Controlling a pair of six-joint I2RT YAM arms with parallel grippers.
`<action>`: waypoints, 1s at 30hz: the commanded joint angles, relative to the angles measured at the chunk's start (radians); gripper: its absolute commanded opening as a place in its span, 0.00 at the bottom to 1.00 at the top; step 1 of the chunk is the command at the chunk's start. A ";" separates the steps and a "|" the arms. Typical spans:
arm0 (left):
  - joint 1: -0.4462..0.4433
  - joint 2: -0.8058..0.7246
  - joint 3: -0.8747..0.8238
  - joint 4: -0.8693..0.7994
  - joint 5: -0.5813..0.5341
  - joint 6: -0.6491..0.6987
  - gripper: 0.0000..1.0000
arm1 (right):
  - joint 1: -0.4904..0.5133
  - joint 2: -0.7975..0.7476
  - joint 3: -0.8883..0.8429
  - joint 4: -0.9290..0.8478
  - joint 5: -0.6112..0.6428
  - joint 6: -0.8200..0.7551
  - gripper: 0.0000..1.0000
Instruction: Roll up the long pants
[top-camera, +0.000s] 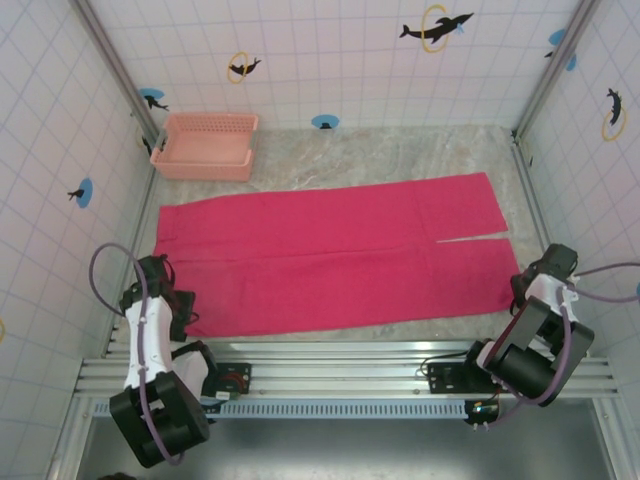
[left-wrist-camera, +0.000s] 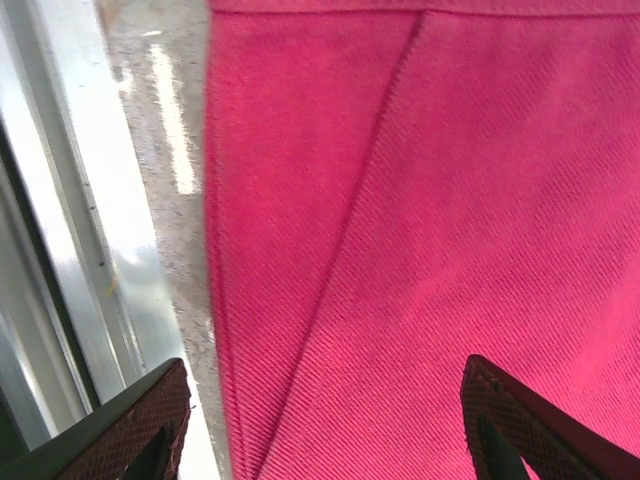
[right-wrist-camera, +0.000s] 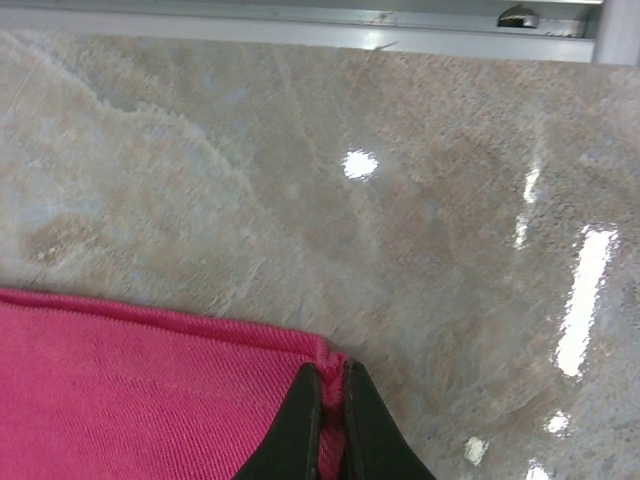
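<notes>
The long pants (top-camera: 330, 260) lie flat across the marble table, bright magenta, waist end at the left and the two leg cuffs at the right. My left gripper (top-camera: 175, 305) hovers over the near left corner of the cloth, open, its two dark fingertips (left-wrist-camera: 135, 425) wide apart above the fabric (left-wrist-camera: 430, 230) and its seam. My right gripper (top-camera: 522, 292) sits at the near right cuff corner. Its black fingers (right-wrist-camera: 300, 425) are shut on the hem corner of the pants (right-wrist-camera: 150, 390), with a ridge of pink cloth pinched between them.
A pale salmon-pink lattice basket (top-camera: 208, 146) stands at the back left against the tiled wall. Bare marble (right-wrist-camera: 330, 170) stretches beyond the cuff to the metal rail (right-wrist-camera: 300, 28). An aluminium frame rail (left-wrist-camera: 75, 250) runs beside the cloth's left edge.
</notes>
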 joint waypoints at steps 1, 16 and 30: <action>0.023 -0.033 -0.033 -0.031 -0.030 -0.039 0.70 | -0.002 0.031 0.065 -0.041 -0.033 -0.028 0.00; 0.111 0.047 -0.045 0.041 -0.083 -0.036 0.66 | -0.041 0.082 0.131 -0.092 -0.027 -0.061 0.00; 0.144 0.199 0.011 0.102 -0.166 0.042 0.09 | -0.059 0.056 0.144 -0.134 -0.007 -0.100 0.00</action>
